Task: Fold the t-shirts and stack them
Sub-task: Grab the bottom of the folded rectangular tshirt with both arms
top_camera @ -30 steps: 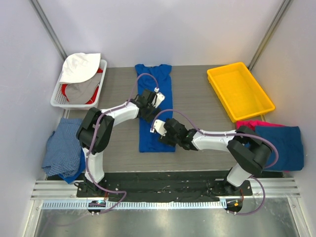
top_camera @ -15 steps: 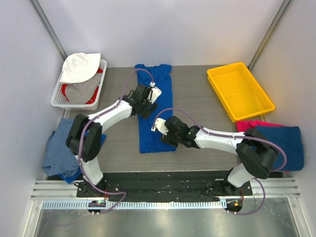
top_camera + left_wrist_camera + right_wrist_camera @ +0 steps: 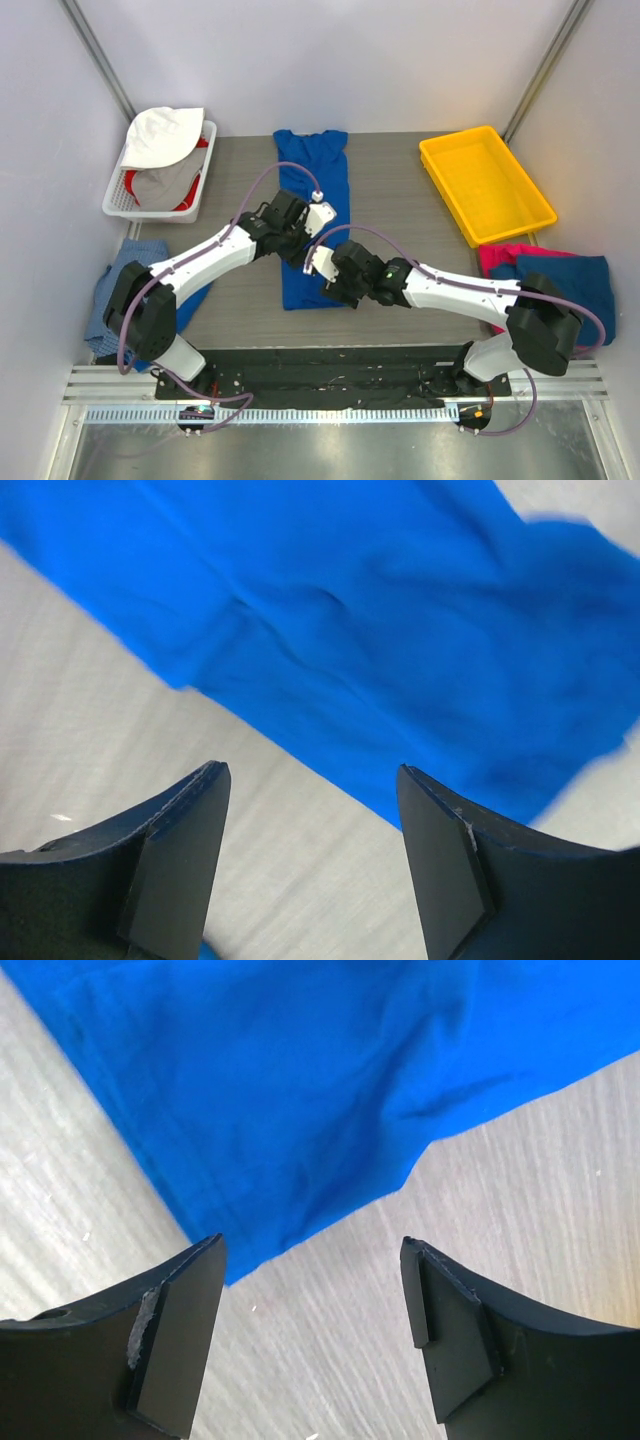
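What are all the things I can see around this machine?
t-shirt: one, royal blue, lying as a long strip, middle of table
folded stack: one, dark blue over magenta pink, right side
cloth heap: one, light and royal blue, left side
basket: one, white, far left, holding white, grey and red cloth
tray: one, yellow, far right
table: one, grey wood
left gripper: open, over the t-shirt's edge
right gripper: open, over the t-shirt's corner
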Controlling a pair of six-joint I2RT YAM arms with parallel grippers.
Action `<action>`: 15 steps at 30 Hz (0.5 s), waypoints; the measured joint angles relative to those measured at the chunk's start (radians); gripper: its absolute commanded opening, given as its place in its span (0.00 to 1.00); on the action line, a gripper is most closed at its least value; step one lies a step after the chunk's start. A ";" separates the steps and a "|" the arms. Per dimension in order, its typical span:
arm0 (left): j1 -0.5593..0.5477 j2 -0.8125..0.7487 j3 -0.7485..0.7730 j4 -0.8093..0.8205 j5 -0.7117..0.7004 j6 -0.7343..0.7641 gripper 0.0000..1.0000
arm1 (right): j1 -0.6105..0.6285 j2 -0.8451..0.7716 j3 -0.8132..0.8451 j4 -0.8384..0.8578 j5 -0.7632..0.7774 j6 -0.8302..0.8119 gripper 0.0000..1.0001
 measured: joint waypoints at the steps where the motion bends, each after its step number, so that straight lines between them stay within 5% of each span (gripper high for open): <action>1: -0.001 -0.006 -0.008 -0.018 0.026 0.001 0.71 | 0.001 -0.010 -0.006 -0.008 -0.008 0.001 0.76; 15: 0.005 -0.130 -0.140 -0.129 0.353 0.003 0.67 | 0.024 -0.126 -0.129 -0.099 -0.077 0.021 0.71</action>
